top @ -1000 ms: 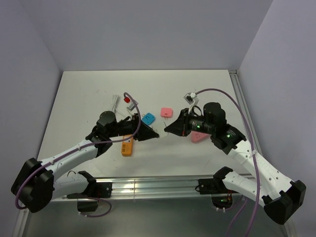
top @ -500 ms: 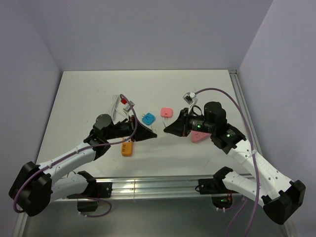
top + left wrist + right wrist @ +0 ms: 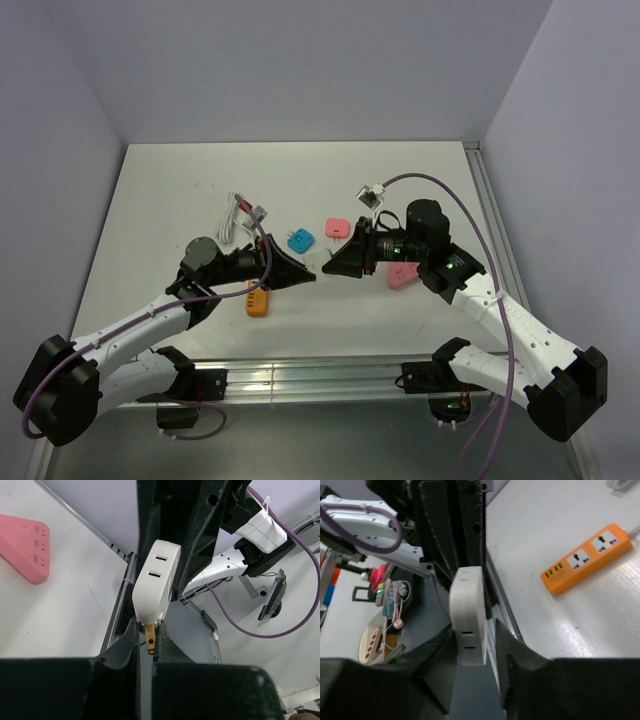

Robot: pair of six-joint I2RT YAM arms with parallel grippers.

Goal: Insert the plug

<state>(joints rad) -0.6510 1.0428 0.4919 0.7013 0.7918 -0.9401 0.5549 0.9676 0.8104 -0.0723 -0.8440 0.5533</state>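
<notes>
The blue plug (image 3: 300, 238) lies on the table, held by neither gripper. The pink triangular socket block (image 3: 402, 275) lies under my right arm and also shows in the left wrist view (image 3: 22, 545). My left gripper (image 3: 310, 273) is shut on the brass prong (image 3: 150, 639) of a white square plug (image 3: 156, 585) and holds it in the air (image 3: 146, 635). My right gripper (image 3: 330, 268) meets it tip to tip. Its jaws stand around the white plug (image 3: 469, 615), one finger touching and a gap at the other (image 3: 472, 637).
A pink square plug (image 3: 337, 228) lies just right of the blue plug. An orange power strip (image 3: 258, 300) lies below my left wrist and shows in the right wrist view (image 3: 587, 557). White cables (image 3: 235, 215) lie at the back left.
My right gripper has shifted slightly left at the left gripper's tip, its jaws now around the white plug. My left arm has drawn back slightly to the left.
</notes>
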